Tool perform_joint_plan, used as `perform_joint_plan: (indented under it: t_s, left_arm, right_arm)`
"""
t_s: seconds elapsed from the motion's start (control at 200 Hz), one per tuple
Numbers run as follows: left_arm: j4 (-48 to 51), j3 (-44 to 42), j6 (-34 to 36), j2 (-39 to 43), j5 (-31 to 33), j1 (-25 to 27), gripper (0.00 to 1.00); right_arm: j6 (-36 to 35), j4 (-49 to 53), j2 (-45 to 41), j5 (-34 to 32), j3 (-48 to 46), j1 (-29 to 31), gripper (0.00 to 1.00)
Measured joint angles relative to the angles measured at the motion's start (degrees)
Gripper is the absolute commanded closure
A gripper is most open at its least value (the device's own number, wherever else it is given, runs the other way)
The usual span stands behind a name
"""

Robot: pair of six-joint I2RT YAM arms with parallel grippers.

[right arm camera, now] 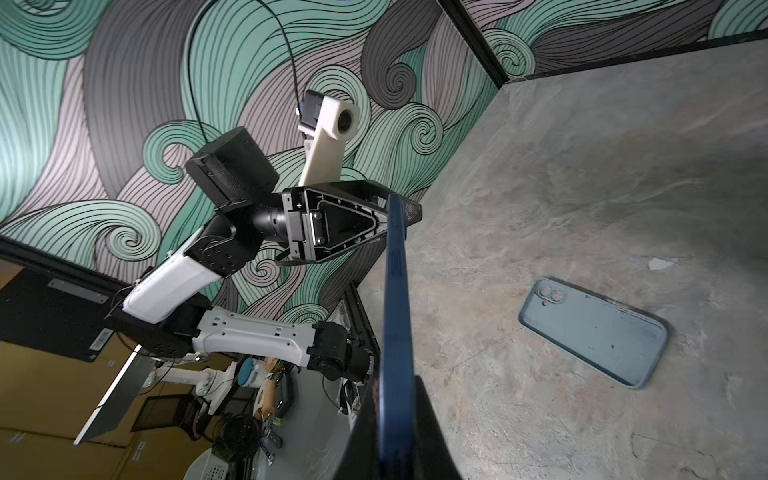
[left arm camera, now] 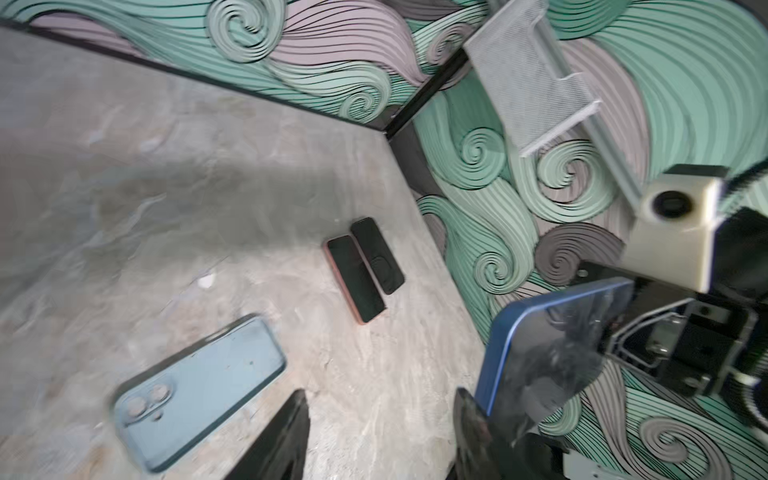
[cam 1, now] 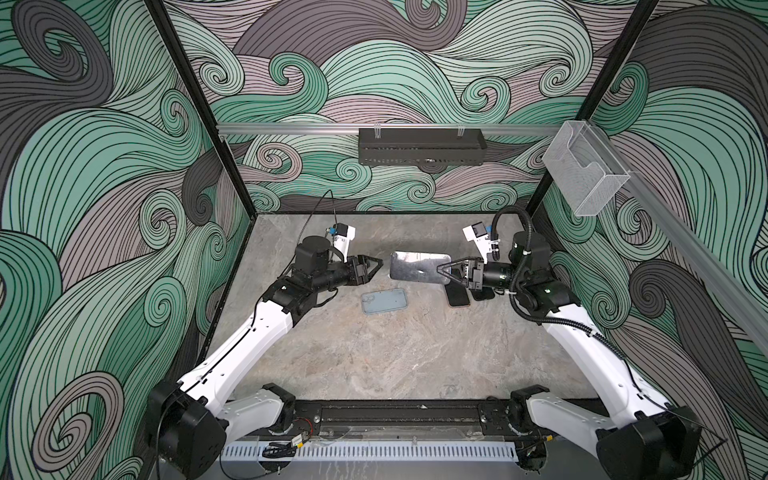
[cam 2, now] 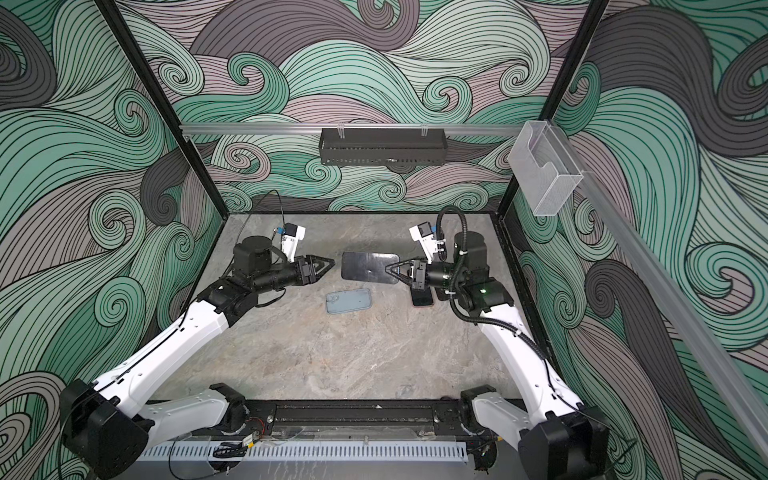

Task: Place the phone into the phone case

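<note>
Blue-rimmed glossy phone (right arm camera: 397,311) hangs pinched in my right jaws; left jaws stand spread just off its tip. I should lower it flat, camera corner matched, onto the pale-blue soft case (cam 1: 384,300) low between both jaws.

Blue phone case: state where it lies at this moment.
In both top views the blue phone case lies flat on the table, just in front of the phone held by the right gripper.

Pink-edged phone (left arm camera: 355,278) just beside blk device (left arm camera: 377,255).
</note>
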State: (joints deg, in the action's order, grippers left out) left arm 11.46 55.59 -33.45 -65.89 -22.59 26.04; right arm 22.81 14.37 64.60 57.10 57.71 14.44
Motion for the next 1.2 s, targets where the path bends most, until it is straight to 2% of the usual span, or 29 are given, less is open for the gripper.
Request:
perform_joint_plan:
  t_s: [0.215, 0.385, 0.565, 0.751, 1.061, 1.201]
  left_arm:
    - [9.64, -0.85, -1.57, -1.9, 11.5, 0.0, 0.45]
    - [12.9, -3.17, -3.34, -5.57, 15.34, -0.02, 0.51]
    - [18.29, -0.9, -5.9, -14.34, 13.57, -0.61, 0.55]
    - [19.89, 3.43, -7.21, -24.9, 10.32, -1.09, 0.63]
    - [19.78, 4.11, -7.76, -31.17, 9.86, -1.66, 0.65]
    - [19.37, 5.55, -7.39, -34.18, 9.2, -1.99, 0.7]
  right_arm:
    - [-8.24, 16.52, 10.49, -6.14, 6.32, 0.0, 1.0]
    - [-11.13, 22.93, 18.71, -7.67, 8.52, 0.15, 1.0]
    - [-12.85, 25.88, 24.35, -8.35, 11.32, 1.2, 1.0]
    - [-14.16, 26.56, 30.4, -10.25, 13.97, 4.37, 1.0]
    - [-15.02, 25.46, 38.84, -10.91, 16.17, 6.86, 1.0]
    - [-14.86, 24.3, 41.09, -10.8, 18.03, 6.82, 1.0]
